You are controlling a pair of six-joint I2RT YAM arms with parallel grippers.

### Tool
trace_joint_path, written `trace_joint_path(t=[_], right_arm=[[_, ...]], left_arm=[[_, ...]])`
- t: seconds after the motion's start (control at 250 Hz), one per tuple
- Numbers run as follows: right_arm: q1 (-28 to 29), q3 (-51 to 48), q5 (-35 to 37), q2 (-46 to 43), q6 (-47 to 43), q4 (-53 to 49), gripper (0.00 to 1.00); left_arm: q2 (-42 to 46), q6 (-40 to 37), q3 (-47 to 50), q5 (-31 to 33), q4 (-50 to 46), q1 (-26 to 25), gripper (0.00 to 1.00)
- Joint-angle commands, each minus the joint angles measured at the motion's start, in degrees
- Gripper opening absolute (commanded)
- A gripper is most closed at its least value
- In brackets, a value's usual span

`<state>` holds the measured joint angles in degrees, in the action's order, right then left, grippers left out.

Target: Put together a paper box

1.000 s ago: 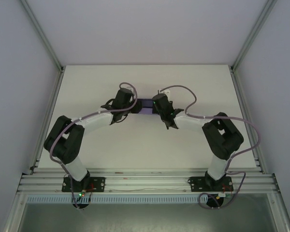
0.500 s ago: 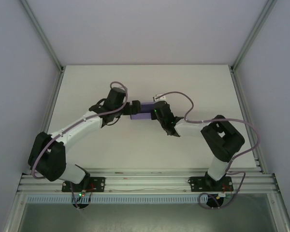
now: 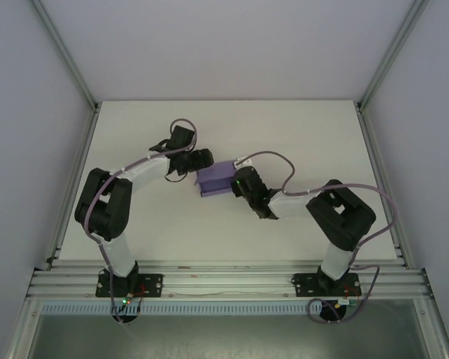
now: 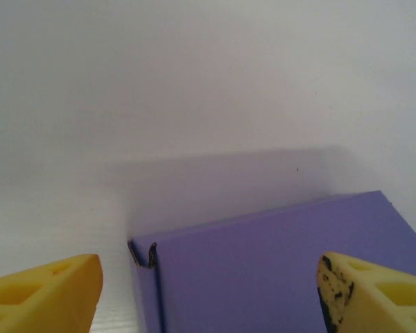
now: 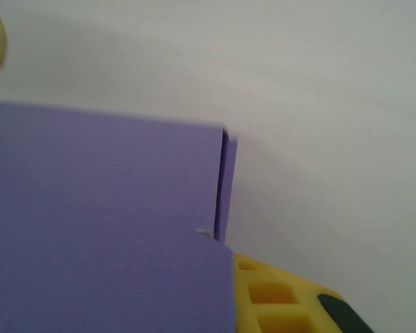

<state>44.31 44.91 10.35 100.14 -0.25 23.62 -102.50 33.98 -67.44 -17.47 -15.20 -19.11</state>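
Bases of both arms sit along the bottom edge of the overhead frame, and the arms bend inward from there over the white worktop [image 3: 299,127]. Just above centre is the purple paper box [image 3: 215,178], with the right tool [image 3: 240,182] at its right end and one yellow finger [image 5: 277,295] against the card at the lower right of the right wrist view; I cannot tell whether that tool is clamped. Farther up, at the box's upper left corner, the left tool [image 3: 203,161] has its jaws well apart, and its wrist view shows the box's edge lying between its fingertips.
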Motion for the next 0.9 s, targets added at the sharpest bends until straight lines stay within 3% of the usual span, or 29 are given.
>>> trace_joint_path(t=[0.0,0.2,0.348,0.552,0.692,0.831,0.895], right_arm=[[1.2,-2.0,-0.7,-0.9,-0.5,-2.5,0.24],[3.3,-3.9,-1.3,-5.1,0.3,-6.4,0.36],[3.3,-5.4,-2.7,-12.2,1.8,-12.7,0.62],[3.2,-10.8,-3.0,-26.1,3.6,-21.7,0.81],[2.2,-15.0,-3.8,-33.8,8.1,-19.1,0.99],[-3.6,-12.2,-12.5,-33.5,16.9,-18.0,1.0],[-6.6,-9.3,-17.3,-31.0,20.7,-19.2,1.0]], left_arm=[[1.7,3.2,4.2,-2.6,3.2,-0.3,0.75],[3.3,4.1,11.8,-3.4,9.4,-0.4,0.67],[2.9,3.2,14.5,-4.8,13.6,-0.4,0.64],[1.6,1.9,16.0,-5.5,16.1,-0.4,0.62],[0.8,0.4,18.0,-6.5,20.0,-0.3,0.56],[-0.9,-0.7,19.3,-8.4,24.0,-0.2,0.4],[-1.8,-0.7,20.1,-10.0,26.0,0.1,0.38]])
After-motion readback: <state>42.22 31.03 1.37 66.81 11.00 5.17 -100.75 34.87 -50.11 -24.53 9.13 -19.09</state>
